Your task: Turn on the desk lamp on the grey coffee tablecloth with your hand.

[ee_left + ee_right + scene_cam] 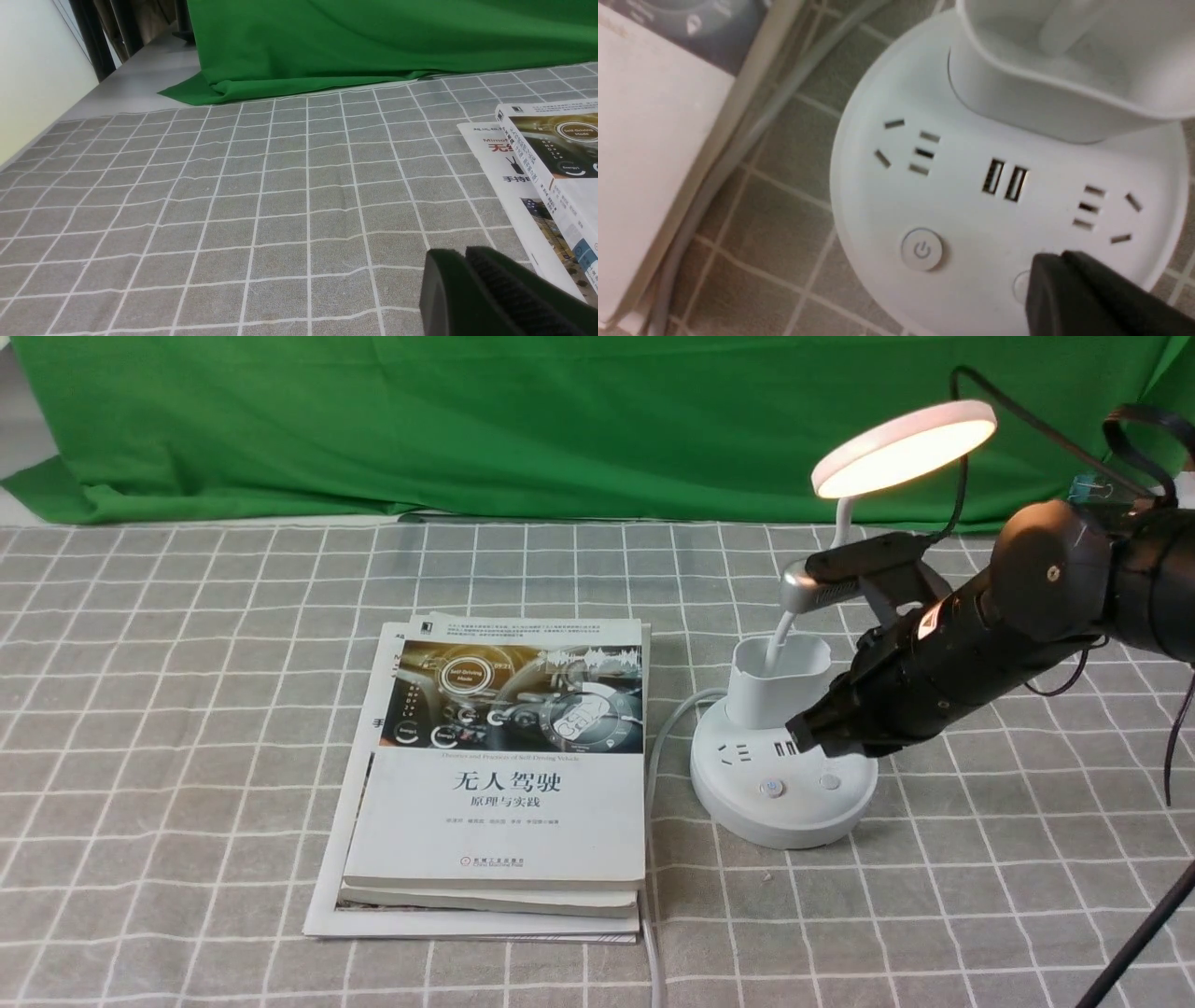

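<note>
Lamp: desk lamp (782,784) stands on the grey coffee tablecloth (187,709), at 3 o'clock of the book stack (504,803) — disc head (904,446) glowing.
Base: 2 sockets and 2 USB slots. The power-symbol button (921,249) sits toward 6 o'clock. The second button (1020,285), near 4 o'clock, is half hidden, its mark unreadable.
Right gripper: (805,733) (1048,270) fingers closed together, nothing between them, tip over the second button. Contact cannot be told.
Left gripper: (460,261) fingers pressed together, empty, above bare cloth. Only the tips are in view.
Writing: top cover reads "无人驾驶" and "原理与实践", with "Self-Driving Mode" in the artwork. The author line is too small to read.
Cut off: the magazine (509,158) beneath shows "Mimo" and "手持" — the rest is covered.
Cable: grey lead (667,728) leaves the base at 11 o'clock.
</note>
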Robot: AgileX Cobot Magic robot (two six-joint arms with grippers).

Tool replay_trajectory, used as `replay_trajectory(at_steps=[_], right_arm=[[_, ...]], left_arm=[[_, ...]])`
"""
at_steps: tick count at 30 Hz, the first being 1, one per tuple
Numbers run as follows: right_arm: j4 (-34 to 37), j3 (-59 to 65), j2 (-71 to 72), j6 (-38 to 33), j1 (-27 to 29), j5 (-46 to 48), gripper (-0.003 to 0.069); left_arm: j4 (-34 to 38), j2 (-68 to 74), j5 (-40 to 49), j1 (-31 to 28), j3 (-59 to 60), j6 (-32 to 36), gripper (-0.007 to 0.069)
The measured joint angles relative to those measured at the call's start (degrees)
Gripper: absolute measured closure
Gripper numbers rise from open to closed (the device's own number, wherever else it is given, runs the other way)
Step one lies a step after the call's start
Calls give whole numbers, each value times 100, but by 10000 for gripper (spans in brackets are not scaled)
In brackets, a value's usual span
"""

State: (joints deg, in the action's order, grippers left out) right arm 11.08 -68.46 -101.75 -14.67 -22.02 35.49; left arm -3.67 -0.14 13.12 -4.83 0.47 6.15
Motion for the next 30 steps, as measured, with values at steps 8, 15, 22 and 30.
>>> replay_trajectory(at_steps=[8,15,22,30], right_arm=[[-3,15,73,0,0,420,625],[-3,825,1335,58,0,411,625],[-3,2193,3464,240,0,63,625],[-3,3578,5616,531,0,-220,611]], left_arm=[[0,0,0,0,0,0,606],[0,0,0,0,0,0,606],[0,0,0,0,0,0,606],[0,0,0,0,0,0,606]])
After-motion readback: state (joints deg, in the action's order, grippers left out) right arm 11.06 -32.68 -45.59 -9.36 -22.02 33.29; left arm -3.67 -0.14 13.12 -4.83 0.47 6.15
